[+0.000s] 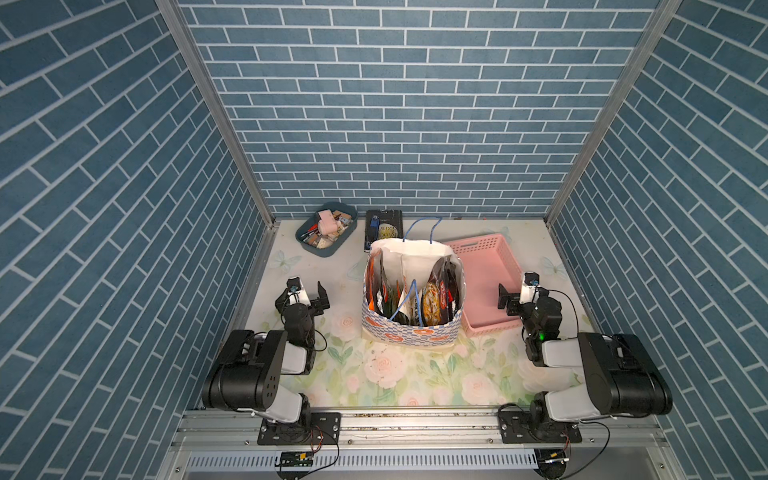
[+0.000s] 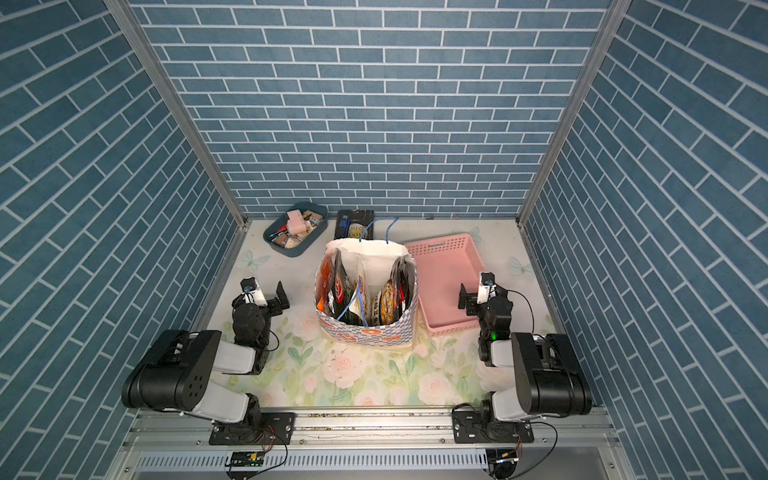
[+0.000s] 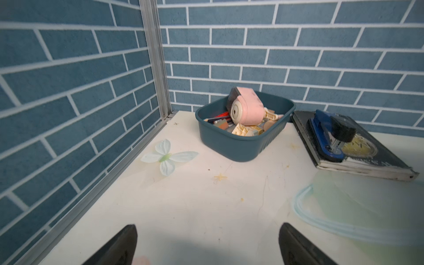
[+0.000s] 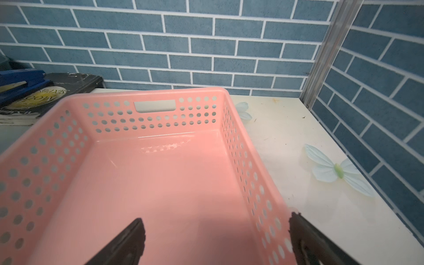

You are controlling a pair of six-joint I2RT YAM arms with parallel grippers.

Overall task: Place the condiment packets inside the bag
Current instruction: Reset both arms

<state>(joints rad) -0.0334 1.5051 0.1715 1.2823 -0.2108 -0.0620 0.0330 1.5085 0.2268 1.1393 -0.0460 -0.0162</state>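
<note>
floral-print tabletop (image 1: 415, 374), blue brick-pattern walls around. white paper carrier bag with blue-checked lower band (image 1: 409, 332) stands upright mid-table. pink perforated plastic basket (image 1: 482, 291) sits just beside it, on the robot's right. glossy black and red-orange condiment packets (image 1: 436, 299) stand on edge inside the bag. left gripper (image 3: 208, 229): jaws spread wide, empty, over bare table left of the bag. right gripper (image 4: 218, 220): jaws spread, empty, over the basket.

Top views look down; wrist views share book (image 3: 376, 158).
</note>
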